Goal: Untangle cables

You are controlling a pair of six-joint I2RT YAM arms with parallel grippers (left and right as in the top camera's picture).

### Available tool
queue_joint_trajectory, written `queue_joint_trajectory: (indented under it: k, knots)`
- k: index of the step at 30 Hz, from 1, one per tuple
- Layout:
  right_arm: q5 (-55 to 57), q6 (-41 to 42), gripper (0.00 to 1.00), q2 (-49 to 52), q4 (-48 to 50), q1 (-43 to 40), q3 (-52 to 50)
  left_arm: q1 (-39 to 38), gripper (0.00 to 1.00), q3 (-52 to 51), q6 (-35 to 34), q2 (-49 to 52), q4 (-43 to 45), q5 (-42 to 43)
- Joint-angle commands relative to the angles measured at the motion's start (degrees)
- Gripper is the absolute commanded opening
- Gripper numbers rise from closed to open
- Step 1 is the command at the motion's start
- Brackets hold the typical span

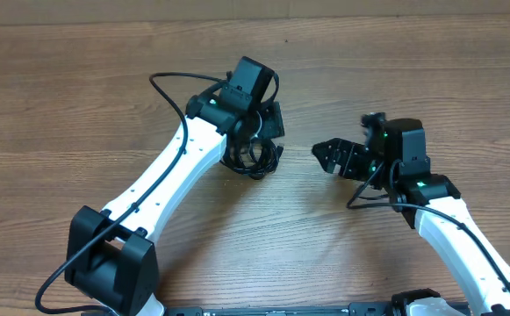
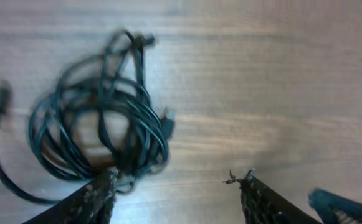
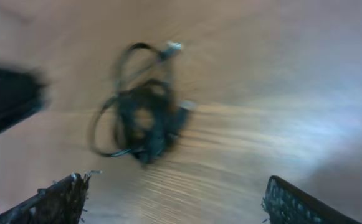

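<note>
On the wooden table (image 1: 79,96) the cables (image 1: 256,160) are lying as one small knotted bundle, a little left of the middle of the overhead view, and they are resting directly on the wood. The left gripper (image 2: 177,190) is hanging over this bundle, at its upper side in the overhead view. In the left wrist view its jaws are standing apart, with only bare wood between them, so it is not holding anything. One of its fingers (image 2: 96,199) is showing at the lower left of that view, right at the lower edge of the loops (I cannot tell if it is really touching them, the picture is somewhat blurred). One loose cord end (image 2: 0,99) is curving out of the bundle to the far left of that view, and a small plug (image 2: 168,121) is sticking out on the right side of the loops. The right gripper (image 1: 327,156) is staying right of the middle in the overhead view, near the bundle but apart from it, and it is pointing to the left towards it. In the right wrist view its jaws are standing wide apart and empty, and the bundle is appearing there blurred in the upper left part.
</note>
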Motion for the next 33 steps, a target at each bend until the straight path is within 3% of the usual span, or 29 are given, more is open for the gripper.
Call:
queue_joint_trajectory:
  k: [1, 5, 8, 11, 15, 20, 25, 33]
  knots:
    - [-7.26, -10.58, 0.85, 3.34, 5.20, 2.62, -0.02, 5.11, 0.71, 2.54, 2.47, 0.26, 0.79, -0.61]
    - [-7.23, -11.47, 0.77, 10.21, 12.66, 5.46, 1.11, 11.28, 0.84, 4.98, 4.72, 0.26, 0.81, 8.00]
    - [-7.21, -14.14, 0.72, 16.24, 11.69, 6.97, 5.75, 15.10, 0.90, 5.03, 4.74, 0.28, 0.07, 14.16]
    - [-7.21, -17.44, 0.63, 22.38, 6.38, 7.87, 13.35, 17.33, 0.93, 5.03, 4.96, 0.28, -3.21, 14.32]
    - [-8.48, -17.42, 0.62, 26.69, 5.68, 8.48, 17.31, 17.70, 0.97, 5.03, 4.96, 0.28, -5.84, 13.46]
    - [-11.78, -17.38, 0.61, 31.19, 8.17, 9.68, 17.62, 17.44, 1.00, 5.01, 4.92, 0.31, -6.56, 12.35]
    - [-12.74, -17.05, 0.48, 35.23, 10.97, 10.97, 17.62, 17.31, 1.00, 5.01, 4.92, 0.31, -6.56, 12.35]
    - [-12.76, -15.19, 0.42, 38.56, 13.88, 11.10, 17.68, 17.31, 1.00, 5.01, 4.90, 0.31, -7.15, 12.35]
